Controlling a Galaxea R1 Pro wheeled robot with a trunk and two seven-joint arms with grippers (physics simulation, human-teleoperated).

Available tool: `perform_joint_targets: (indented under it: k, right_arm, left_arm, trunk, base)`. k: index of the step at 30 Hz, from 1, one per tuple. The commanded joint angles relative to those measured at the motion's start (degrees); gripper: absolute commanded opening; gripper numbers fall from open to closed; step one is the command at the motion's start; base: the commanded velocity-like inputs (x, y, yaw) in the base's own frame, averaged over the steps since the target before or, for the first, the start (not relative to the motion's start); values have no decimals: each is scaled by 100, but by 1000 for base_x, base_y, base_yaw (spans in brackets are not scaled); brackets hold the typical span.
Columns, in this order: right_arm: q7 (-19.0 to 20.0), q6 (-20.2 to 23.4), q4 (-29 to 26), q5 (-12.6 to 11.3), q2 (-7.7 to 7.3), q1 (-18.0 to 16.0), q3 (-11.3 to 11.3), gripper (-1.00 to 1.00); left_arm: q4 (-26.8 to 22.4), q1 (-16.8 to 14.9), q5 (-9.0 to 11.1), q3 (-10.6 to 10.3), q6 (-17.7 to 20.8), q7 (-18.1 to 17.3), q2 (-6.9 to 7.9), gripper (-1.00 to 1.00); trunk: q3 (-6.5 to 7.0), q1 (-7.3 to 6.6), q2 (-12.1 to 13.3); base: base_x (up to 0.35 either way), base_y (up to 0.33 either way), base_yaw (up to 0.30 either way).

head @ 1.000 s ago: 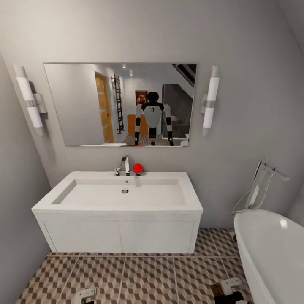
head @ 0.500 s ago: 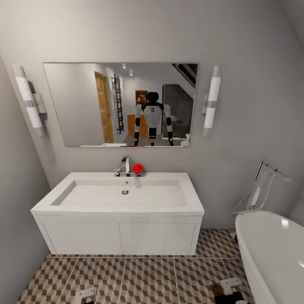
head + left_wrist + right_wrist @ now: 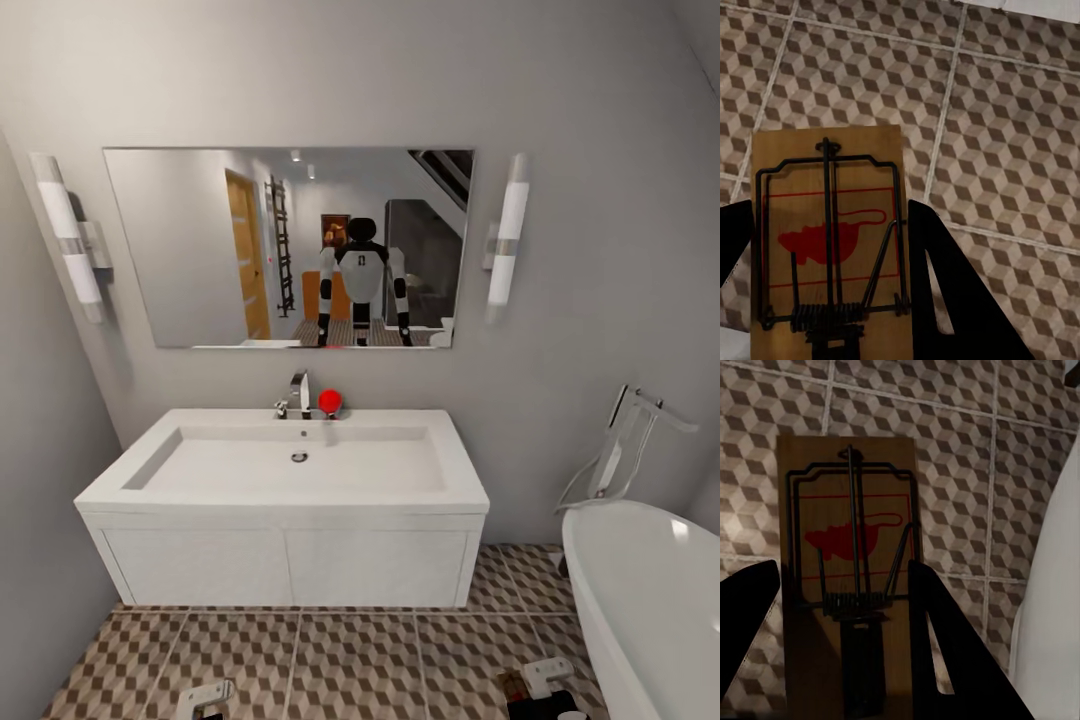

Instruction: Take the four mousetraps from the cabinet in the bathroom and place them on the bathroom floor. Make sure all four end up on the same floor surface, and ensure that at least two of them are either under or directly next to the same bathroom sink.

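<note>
Shift since a second ago: my head view has slid a little, so the sink [image 3: 290, 470] and mirror [image 3: 285, 245] sit slightly differently in frame; that is the camera moving, and the things themselves have not moved.
Left gripper [image 3: 832, 300]: my dark fingers [image 3: 945, 292] are pressed against both long edges of a mousetrap [image 3: 829, 232], holding it flat above the bathroom floor [image 3: 1005, 135].
Right gripper [image 3: 844, 652]: closed the same way on a second mousetrap [image 3: 847, 555], over the patterned tiles, with the white bathtub [image 3: 1054, 585] just beside it.
Where I stand: facing the white vanity, both grippers low at the bottom of the head view, left [image 3: 203, 697] and right [image 3: 545, 680], near the tiles in front of the sink.
Risk, release height: I judge both traps hang above the tiles; letting go early could make a board bounce, flip or skid away from the sink.
Risk, right side: it may end up closer to the tub than to the sink.
Risk, grip: edge-only pinching could let a board slip or twist as I lower.
</note>
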Motion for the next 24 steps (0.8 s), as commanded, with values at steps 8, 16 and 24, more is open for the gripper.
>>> perform_joint_targets:
  k: [8,16,24]
  right_arm:
    - [1,3,0,1,0,0,1,-100]
    - [1,2,2,1,0,0,1,-100]
    - [1,1,2,1,0,0,1,-100]
  left_arm:
    - [2,0,-22,1,2,17,0,-100]
    - [1,0,-22,1,2,17,-1,-100]
    - [2,0,-22,1,2,17,-3,-100]
  trunk:
    - [0,0,0]
    - [0,0,0]
    - [0,0,0]
  base:
    - [51,55,0]
    - [2,70,0]
    - [0,182,0]
